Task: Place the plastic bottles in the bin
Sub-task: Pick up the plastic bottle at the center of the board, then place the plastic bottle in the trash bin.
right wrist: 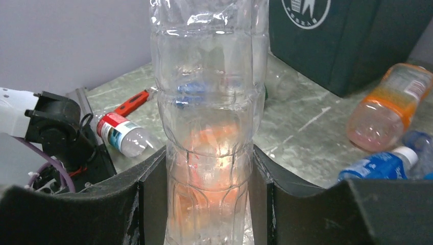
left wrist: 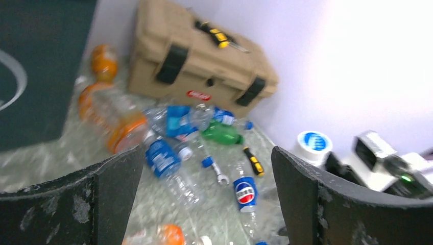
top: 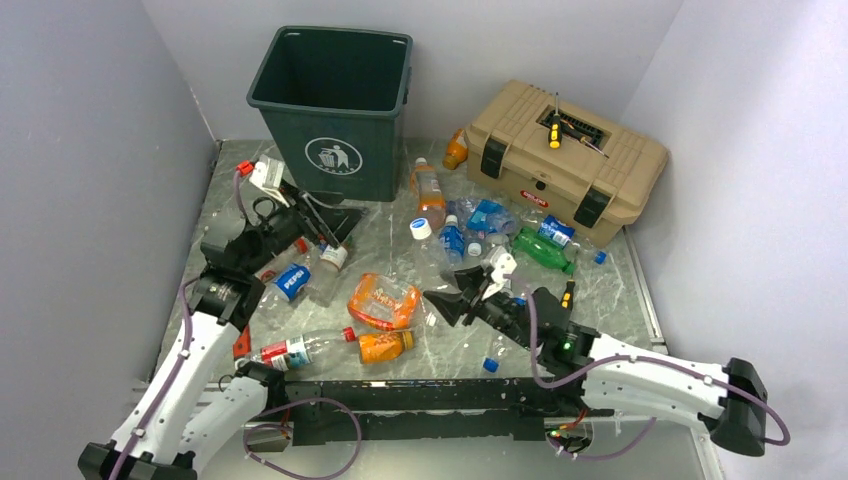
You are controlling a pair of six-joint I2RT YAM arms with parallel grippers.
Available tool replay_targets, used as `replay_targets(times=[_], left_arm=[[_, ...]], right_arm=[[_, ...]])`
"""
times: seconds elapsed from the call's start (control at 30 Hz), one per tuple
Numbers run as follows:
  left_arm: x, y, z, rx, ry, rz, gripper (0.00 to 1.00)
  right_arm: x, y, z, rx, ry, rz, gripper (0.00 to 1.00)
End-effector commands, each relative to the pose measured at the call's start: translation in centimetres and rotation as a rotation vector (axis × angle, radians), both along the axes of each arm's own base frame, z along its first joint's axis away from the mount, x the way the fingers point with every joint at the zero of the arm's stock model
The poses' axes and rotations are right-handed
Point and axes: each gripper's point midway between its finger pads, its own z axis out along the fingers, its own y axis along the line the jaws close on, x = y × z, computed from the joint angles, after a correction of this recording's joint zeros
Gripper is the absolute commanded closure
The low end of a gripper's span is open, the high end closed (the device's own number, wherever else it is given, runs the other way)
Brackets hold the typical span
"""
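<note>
The right tool [right wrist: 207, 176] is pinching a clear plastic bottle [right wrist: 207, 102] by its ribbed body, with the jaws pressing on both sides. It is sitting well up over the middle of the bench [top: 625, 295], well apart from the dark green bin [top: 300, 130], which is standing at the far left. The grasp looks made, so the step in hand is the pick. The next move is calling for a handover, with the left tool coming in and closing on the bottle before the right one lets go. The left tool [left wrist: 204, 163] is hanging spread wide and holding nothing, just in front of the bin.

Counting: one bin, one tan toolbox [top: 565, 165], and two yellow-handled screwdrivers, one on the toolbox lid [top: 555, 132] and one on the bench [top: 567, 294]. About a dozen bottles are showing, and the overlapping clear ones are making an exact count impossible.
</note>
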Motion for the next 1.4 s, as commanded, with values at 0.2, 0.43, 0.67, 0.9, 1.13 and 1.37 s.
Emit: replay_targets(times=[0.2, 0.43, 0.67, 0.9, 1.13, 1.37], left_arm=[[-3.9, -5.2, -0.2, 0.009, -0.250, -0.458, 0.01], [-5.4, -5.0, -0.1, -0.008, -0.320, -0.465, 0.01], [-5.9, -5.5, -0.4, 0.001, -0.302, -0.496, 0.02], [-6.6, -6.1, -0.8, 0.025, -0.296, -0.519, 0.05], [-6.7, -6.5, -1.1, 0.048, -0.281, -0.528, 0.28], [-7.0, -6.5, -1.0, 0.051, -0.282, -0.532, 0.31]], right_arm=[[1.8, 2.0, 3.2, 0.254, -0.137, -0.066, 0.77], [0.6, 3.9, 2.2, 0.240, -0.158, -0.029, 0.78], [0.6, 5.5, 1.4, 0.167, -0.168, -0.048, 0.79], [0.4, 6.7, 0.7, 0.145, -0.168, -0.058, 0.79], [0.1, 7.9, 0.5, 0.101, -0.188, -0.040, 0.80], [0.0, 8.2, 0.2, 0.077, -0.182, -0.042, 0.79]])
